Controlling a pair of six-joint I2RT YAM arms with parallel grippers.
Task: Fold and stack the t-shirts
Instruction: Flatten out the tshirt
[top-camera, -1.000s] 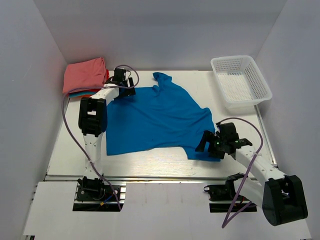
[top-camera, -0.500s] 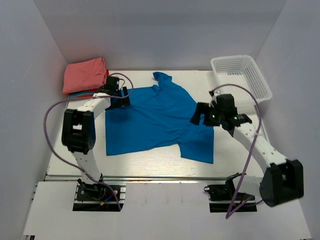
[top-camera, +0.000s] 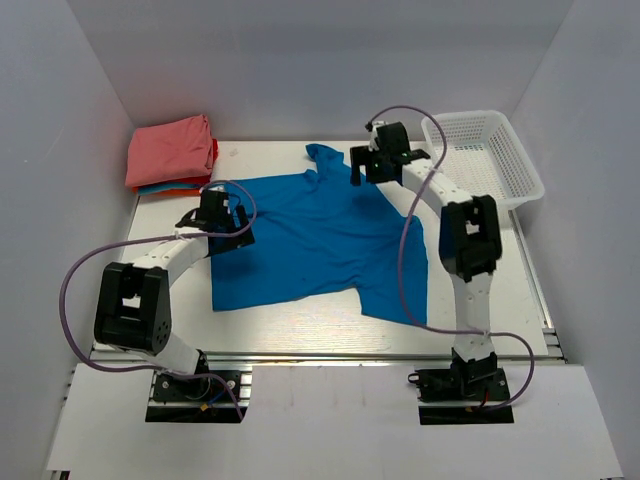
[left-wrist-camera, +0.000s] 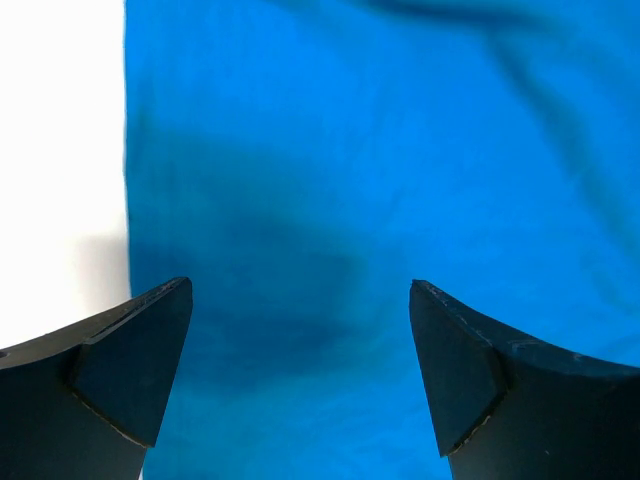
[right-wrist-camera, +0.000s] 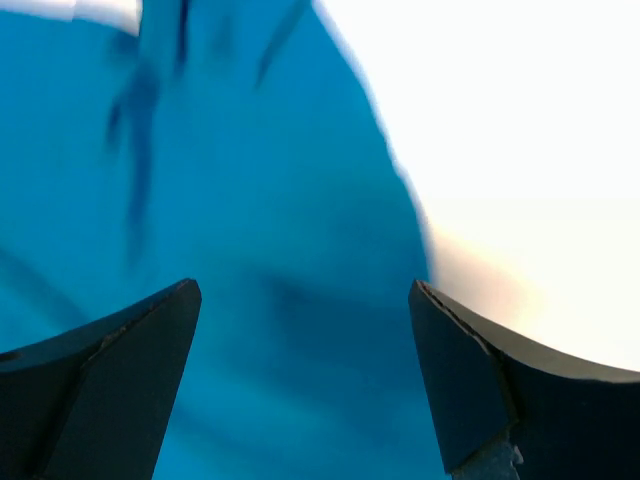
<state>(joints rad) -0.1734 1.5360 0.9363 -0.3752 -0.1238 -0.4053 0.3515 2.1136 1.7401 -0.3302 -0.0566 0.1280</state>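
A bright blue t-shirt (top-camera: 320, 235) lies spread flat in the middle of the table. My left gripper (top-camera: 240, 222) is open over the shirt's left edge; in the left wrist view blue cloth (left-wrist-camera: 380, 180) fills the gap between the fingers, with nothing held (left-wrist-camera: 300, 300). My right gripper (top-camera: 357, 170) is open over the shirt's upper right edge near the far sleeve; its wrist view shows blue cloth (right-wrist-camera: 250, 250) below the spread jaws (right-wrist-camera: 305, 300). A folded stack of shirts, salmon-pink (top-camera: 170, 148) on top with blue and orange-red below, sits at the back left.
A white plastic mesh basket (top-camera: 482, 160) stands at the back right. White walls close the table in on the left, back and right. The right arm's cable (top-camera: 410, 215) loops over the shirt's right part.
The right gripper has swung from the shirt's near right corner up to its far edge by the far sleeve. The left gripper has drawn back from the stack to the shirt's left edge.
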